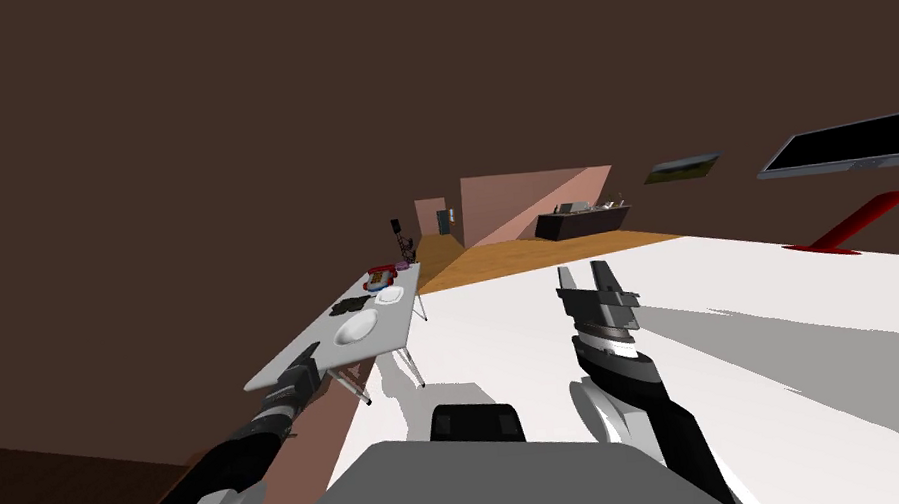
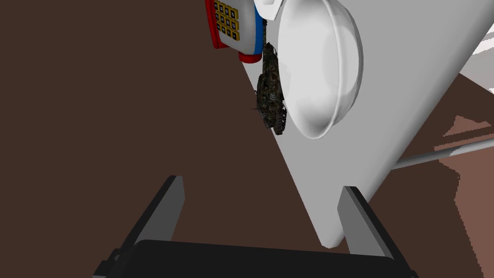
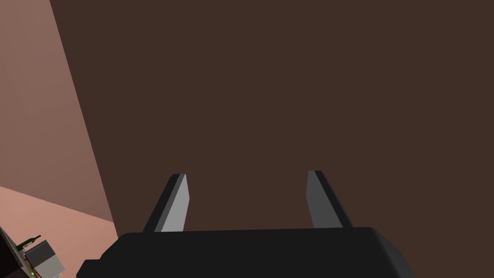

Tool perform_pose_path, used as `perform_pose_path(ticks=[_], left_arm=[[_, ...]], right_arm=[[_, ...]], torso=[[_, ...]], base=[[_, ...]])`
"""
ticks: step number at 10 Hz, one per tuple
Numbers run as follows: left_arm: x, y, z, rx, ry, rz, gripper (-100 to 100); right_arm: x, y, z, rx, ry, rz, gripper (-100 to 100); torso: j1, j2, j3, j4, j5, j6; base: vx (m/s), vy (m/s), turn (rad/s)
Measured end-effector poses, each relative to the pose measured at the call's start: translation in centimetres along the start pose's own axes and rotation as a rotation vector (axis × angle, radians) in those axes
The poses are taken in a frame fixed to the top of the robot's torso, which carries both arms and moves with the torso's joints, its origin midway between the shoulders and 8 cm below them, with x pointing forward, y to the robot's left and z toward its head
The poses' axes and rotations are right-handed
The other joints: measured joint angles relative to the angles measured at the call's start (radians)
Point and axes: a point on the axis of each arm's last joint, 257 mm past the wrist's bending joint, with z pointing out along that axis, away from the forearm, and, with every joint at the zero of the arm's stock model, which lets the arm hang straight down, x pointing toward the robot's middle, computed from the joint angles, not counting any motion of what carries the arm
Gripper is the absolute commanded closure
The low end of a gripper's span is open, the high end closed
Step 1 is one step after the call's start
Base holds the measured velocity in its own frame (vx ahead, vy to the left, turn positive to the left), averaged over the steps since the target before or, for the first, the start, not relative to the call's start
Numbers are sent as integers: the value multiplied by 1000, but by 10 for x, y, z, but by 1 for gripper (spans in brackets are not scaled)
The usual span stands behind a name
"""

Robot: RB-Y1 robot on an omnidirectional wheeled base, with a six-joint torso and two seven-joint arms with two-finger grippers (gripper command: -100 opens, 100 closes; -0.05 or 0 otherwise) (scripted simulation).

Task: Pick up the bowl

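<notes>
Left pincer (image 2: 261, 184) gapes near bowl (image 2: 318, 67); not touching

1. We see a long grey worktop (image 1: 395, 320) standing along a dark brown wall (image 1: 227, 131) on thin metal legs (image 2: 434, 155).
2. Toward its far end lies a toy phone (image 2: 230, 24) with a red and blue casing and yellow keys.
3. Just nearer than the phone, by the wall-side edge, sits a dark mottled object (image 2: 271, 91); we cannot tell what it is.
4. A small white dish (image 1: 390, 295) rests beside the phone, on the room side.
5. Well beyond, on an orange floor (image 1: 538, 255), a dark counter (image 1: 581, 222) carries small items.
6. The right-hand wall holds a framed picture (image 1: 682, 167) and a black screen (image 1: 860, 143), with a red slanted shape (image 1: 852, 224) below the screen.
</notes>
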Motion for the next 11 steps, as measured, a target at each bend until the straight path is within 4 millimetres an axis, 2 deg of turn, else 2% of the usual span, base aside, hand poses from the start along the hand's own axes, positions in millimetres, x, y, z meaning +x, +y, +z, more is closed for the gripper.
perform_pose_path(ticks=[11], left_arm=[[-30, 46, -6, -252, -43, -56, -100]], right_arm=[[0, 0, 0, 0, 0, 0, 0]], torso=[[2, 0, 0, 0, 0, 0]], base=[[54, -13, 6]])
